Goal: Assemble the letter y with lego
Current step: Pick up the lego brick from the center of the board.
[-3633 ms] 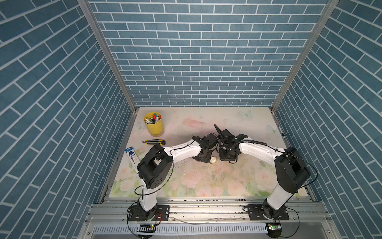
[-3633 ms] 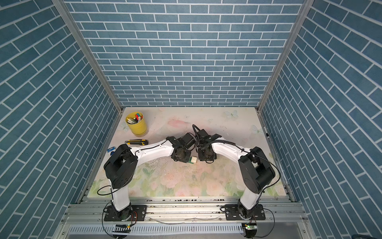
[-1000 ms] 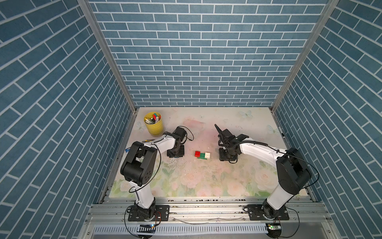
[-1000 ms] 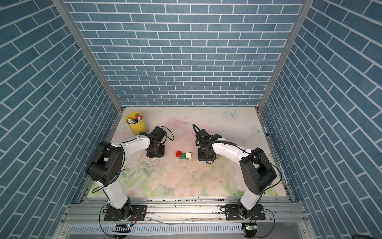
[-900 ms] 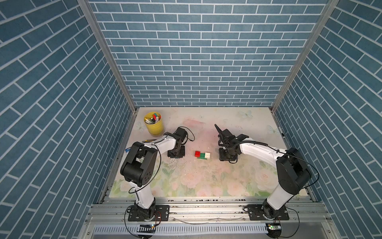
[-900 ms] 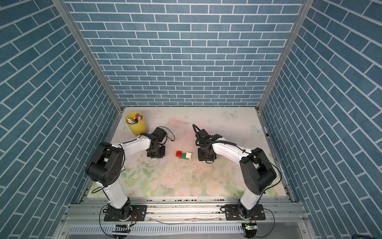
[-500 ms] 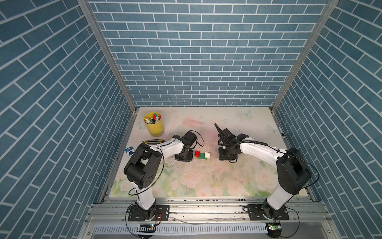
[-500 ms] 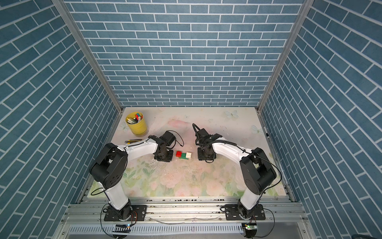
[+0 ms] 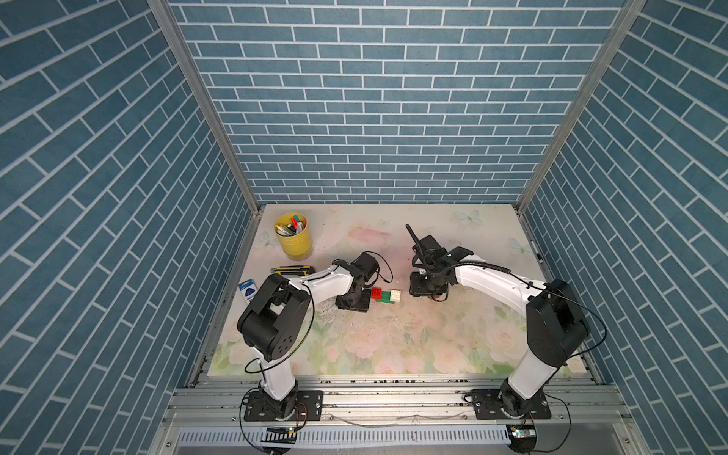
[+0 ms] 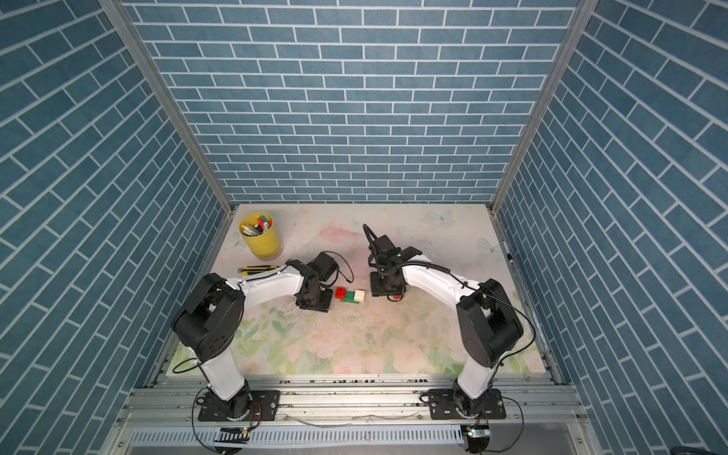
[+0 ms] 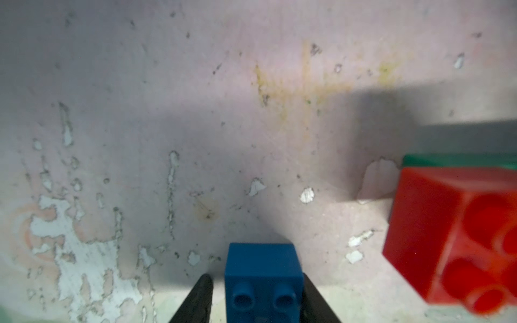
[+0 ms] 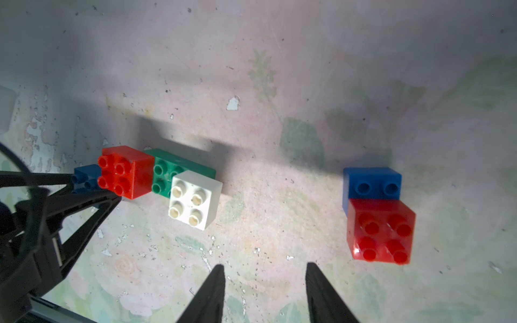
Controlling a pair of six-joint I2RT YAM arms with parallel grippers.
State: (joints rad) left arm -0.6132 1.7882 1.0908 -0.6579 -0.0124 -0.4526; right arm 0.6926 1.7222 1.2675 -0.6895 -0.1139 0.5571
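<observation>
The left tool [image 11: 256, 279] is straddling a blue brick [image 11: 263, 268], jaws parted, not clamping. The letter y [image 9: 386, 296] is lying just beside it, long axis pointing toward the right tool [image 12: 265, 265], gaping empty.

**Robot manipulation laboratory cell.** Three walls [image 9: 374, 98] papered in a blue brick print meet at bare aluminium posts [image 9: 205, 106] and enclose a worn, floral-printed tabletop [image 9: 394, 346]. A yellow pen cup [image 9: 293, 240] stands on it. Just nearer the camera than the cup lie a utility knife [image 9: 291, 270] and a small blue-and-white box [image 9: 247, 289]. Much nearer still, a left arm [image 9: 315, 281] and a right arm [image 9: 492, 283], both white and black, are bolted to an aluminium rail [image 9: 394, 400] beside an exposed circuit board [image 9: 281, 433]. Lego bricks [image 9: 386, 295] lie to the cup's right, between the arm tips.
</observation>
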